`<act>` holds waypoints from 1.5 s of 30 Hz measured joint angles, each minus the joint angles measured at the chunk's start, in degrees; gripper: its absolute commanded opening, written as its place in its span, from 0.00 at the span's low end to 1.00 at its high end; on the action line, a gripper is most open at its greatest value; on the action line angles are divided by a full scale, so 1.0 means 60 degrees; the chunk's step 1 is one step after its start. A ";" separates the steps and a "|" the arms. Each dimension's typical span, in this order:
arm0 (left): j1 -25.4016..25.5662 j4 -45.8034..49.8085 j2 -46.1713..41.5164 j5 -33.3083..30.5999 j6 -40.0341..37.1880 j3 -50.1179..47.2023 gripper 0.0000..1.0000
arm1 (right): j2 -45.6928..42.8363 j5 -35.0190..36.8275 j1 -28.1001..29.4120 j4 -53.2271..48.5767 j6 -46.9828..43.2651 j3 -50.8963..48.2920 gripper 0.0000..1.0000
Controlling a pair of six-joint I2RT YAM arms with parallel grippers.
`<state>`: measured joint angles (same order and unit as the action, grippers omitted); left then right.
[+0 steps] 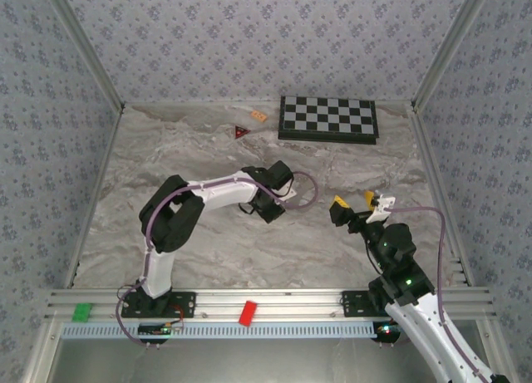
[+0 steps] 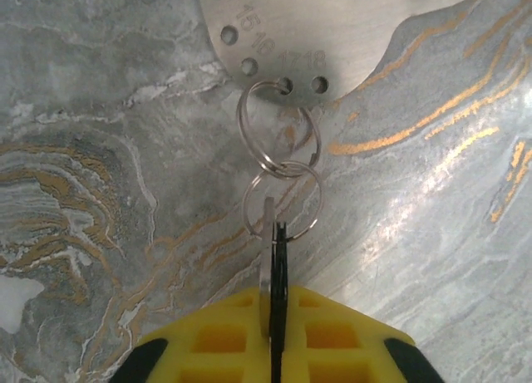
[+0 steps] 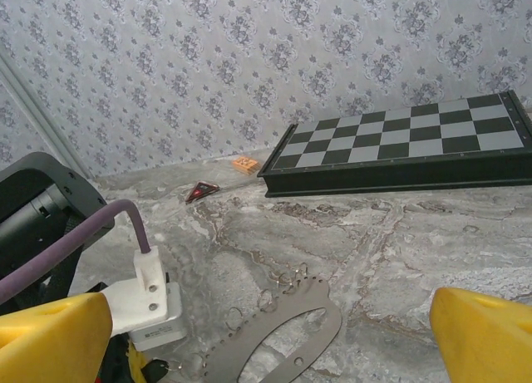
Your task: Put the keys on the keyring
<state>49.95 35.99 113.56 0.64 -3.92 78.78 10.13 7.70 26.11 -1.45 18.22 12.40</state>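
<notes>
A grey marble counter (image 1: pixel 166 159) carried 2 robot arms. Near the counter's middle, the left hand (image 2: pixel 276 308) had its yellow fingers together, clamped on a black-headed key (image 2: pixel 279 250) held edge-on. The key's far end reached into the lower of 2 linked split rings (image 2: pixel 283 202); whether it was threaded onto that ring could not be told. The upper ring passed through a hole in the keyring (image 2: pixel 332 26), a silvery oval plate with numbered holes, which lay flat on the counter just beyond the left hand. The right hand (image 1: pixel 354 203) hung above the counter to the right, with its yellow fingers wide apart and nothing between them. At the far edge lay a black-and-white chessboard (image 1: pixel 328 117), with a small red triangle (image 1: pixel 241 132) and an orange chip (image 1: pixel 258 115) to its left.
</notes>
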 measured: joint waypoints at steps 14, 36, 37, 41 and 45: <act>-0.0583 -0.1038 -0.3439 0.0244 0.0925 -0.2044 0.60 | 0.0233 0.0007 -0.0062 0.0062 0.0000 -0.0011 1.00; -0.4360 -0.5297 -0.9107 -0.6309 0.3614 -0.7002 1.00 | 0.5672 0.2754 -0.0375 0.0554 -0.1064 0.1410 0.99; -0.4663 -0.5581 -0.9191 -0.6335 0.3479 -0.7293 1.00 | 0.6244 0.2911 -0.0448 0.0721 -0.1253 0.1530 0.99; -0.5799 -0.6615 -0.8939 -0.6142 0.2710 -0.7737 1.00 | 0.8134 0.3293 -0.0860 0.1071 -0.1730 0.2040 0.99; -0.6867 -0.7584 -0.7661 -0.5909 0.2626 -0.7777 1.00 | 0.9475 0.3537 -0.1370 0.1934 -0.2229 0.2514 0.99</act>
<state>8.75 -9.52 67.59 -34.81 11.84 32.12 66.98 28.93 17.89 10.15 4.84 27.49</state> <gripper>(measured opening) 0.994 0.994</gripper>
